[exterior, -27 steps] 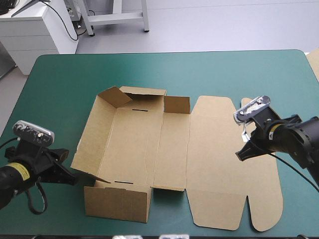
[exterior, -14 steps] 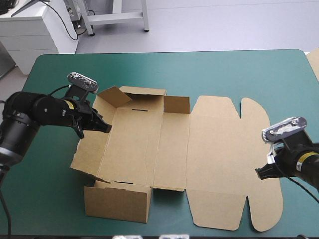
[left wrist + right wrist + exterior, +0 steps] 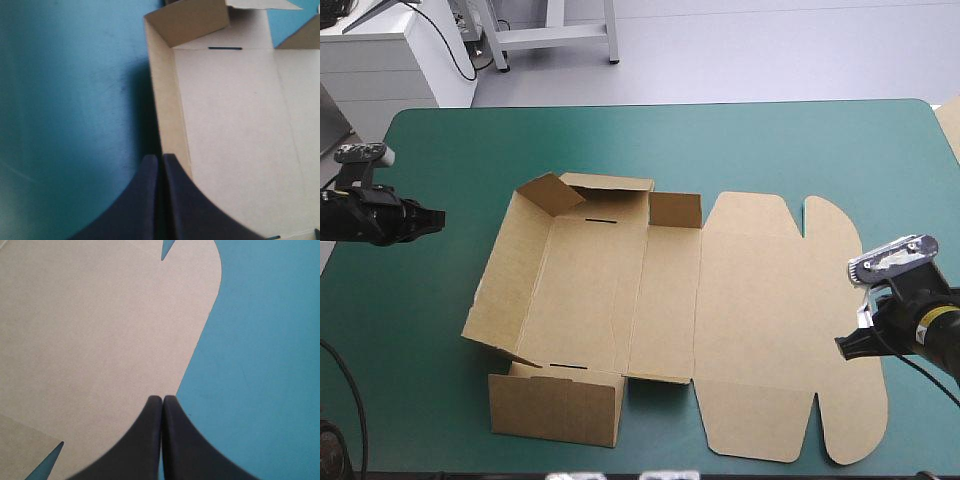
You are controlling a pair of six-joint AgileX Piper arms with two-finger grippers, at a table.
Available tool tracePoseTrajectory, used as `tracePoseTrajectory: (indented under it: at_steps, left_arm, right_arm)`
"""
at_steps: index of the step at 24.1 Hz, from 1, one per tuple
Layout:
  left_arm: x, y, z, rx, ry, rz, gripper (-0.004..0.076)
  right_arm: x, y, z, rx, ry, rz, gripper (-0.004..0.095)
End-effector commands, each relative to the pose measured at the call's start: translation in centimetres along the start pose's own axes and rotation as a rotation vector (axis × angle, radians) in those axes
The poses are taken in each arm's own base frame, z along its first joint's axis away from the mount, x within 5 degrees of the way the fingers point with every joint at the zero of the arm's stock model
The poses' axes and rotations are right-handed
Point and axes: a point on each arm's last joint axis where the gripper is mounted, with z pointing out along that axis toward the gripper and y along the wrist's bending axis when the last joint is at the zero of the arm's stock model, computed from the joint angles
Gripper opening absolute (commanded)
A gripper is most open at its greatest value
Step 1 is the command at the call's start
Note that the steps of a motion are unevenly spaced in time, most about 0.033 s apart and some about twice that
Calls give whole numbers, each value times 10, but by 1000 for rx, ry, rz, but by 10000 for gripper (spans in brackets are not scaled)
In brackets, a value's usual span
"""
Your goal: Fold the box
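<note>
**Desk and box, seen from above and from both wrists.** The desk carries a teal-green cover, and the brown box lies across its middle, partly formed.

The largest panel is the lid. It lies flat on the cover to the right, and its rounded end flaps reach toward the desk's right edge. To the left of the lid is the tray floor.

- **Left wall**: leans outward.
- **Near wall**: stands upright at the near-left corner.
- **Far wall**: raised, with a corner flap turned inward at its left end.

The left arm hangs over bare cover near the desk's left edge, well apart from the box. Its jaws are pressed together into one point with nothing between them. In the left wrist view they aim along the left wall.

The right arm is at the lid's right border. Its jaws are also pressed together and empty. In the right wrist view their tip sits over the rounded edge where the lid meets the cover. The tip does not touch the board.

The smallest features are two dark slots in the tray floor, the far slot and the near slot.
</note>
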Motion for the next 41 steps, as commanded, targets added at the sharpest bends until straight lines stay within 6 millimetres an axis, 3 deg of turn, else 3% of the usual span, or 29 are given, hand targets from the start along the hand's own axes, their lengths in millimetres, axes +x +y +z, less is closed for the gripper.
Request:
tracePoseTrajectory:
  at_steps: [1, 4, 8, 9, 10, 12, 16, 24, 31, 41]
  left_arm:
    - [0, -6, -19, 6, -13, 16, 18]
    - [-1, 1, -8, 19, 14, -39, 32]
    - [-3, 14, 14, 53, 67, -122, 260]
    - [-4, 13, 18, 64, 75, -122, 337]
    - [-5, 10, 25, 78, 93, -111, 479]
    - [-7, 0, 34, 106, 117, -79, 572]
    - [-5, -19, 54, 107, 207, -2, 569]
    - [42, -18, 89, 124, 417, -40, 570]
    - [42, -22, 92, 166, 412, -28, 568]
    - [45, -34, 120, 203, 493, 12, 564]
  right_arm:
    - [-8, -5, -7, 38, -88, -4, -16]
    - [-10, -4, -6, 26, -103, 10, -16]
    - [-7, -1, 2, 19, -99, 9, -15]
    - [-6, 0, 5, 17, -95, 11, -16]
    - [-3, 2, 9, 15, -82, 8, -16]
    - [-2, 2, 12, 15, -76, 4, -16]
    - [-3, 2, 12, 17, -82, 3, -16]
    - [-4, 2, 11, 17, -103, 3, -16]
    - [-5, 2, 11, 14, -107, 4, -15]
    - [-4, 2, 12, 13, -101, 6, -15]
